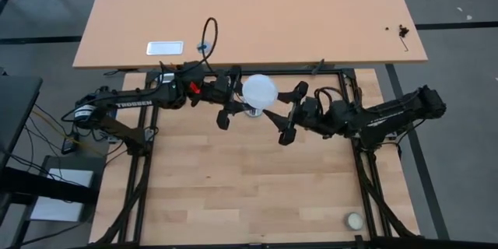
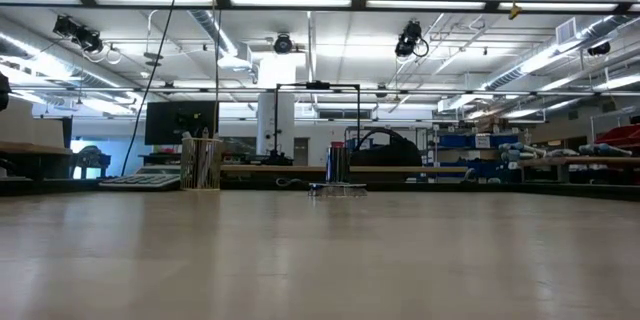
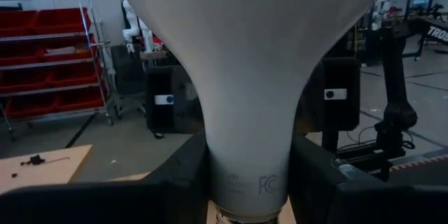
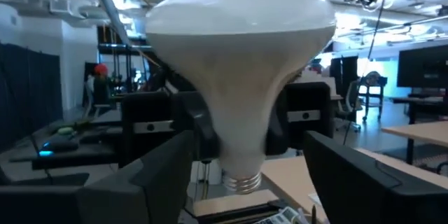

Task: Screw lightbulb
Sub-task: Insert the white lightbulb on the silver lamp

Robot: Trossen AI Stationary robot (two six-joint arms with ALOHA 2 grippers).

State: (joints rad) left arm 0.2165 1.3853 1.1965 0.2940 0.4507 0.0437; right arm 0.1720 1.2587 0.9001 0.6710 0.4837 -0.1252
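The lightbulb [image 1: 259, 90] stands upright near your bench's [image 1: 257, 194] far edge; your left hand [image 1: 228, 97] and right hand [image 1: 285, 115] flank it, the left holding it, the right released.

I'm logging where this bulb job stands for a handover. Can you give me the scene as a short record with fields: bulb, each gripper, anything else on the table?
bulb: white lightbulb, upright, globe on top, metal screw base down
left gripper: at the bulb's left, its fingers on either side of the bulb's neck
right gripper: at the bulb's right, open, fingers apart from the bulb
socket: mostly hidden under the bulb
other: small cream ball near the table's front right corner
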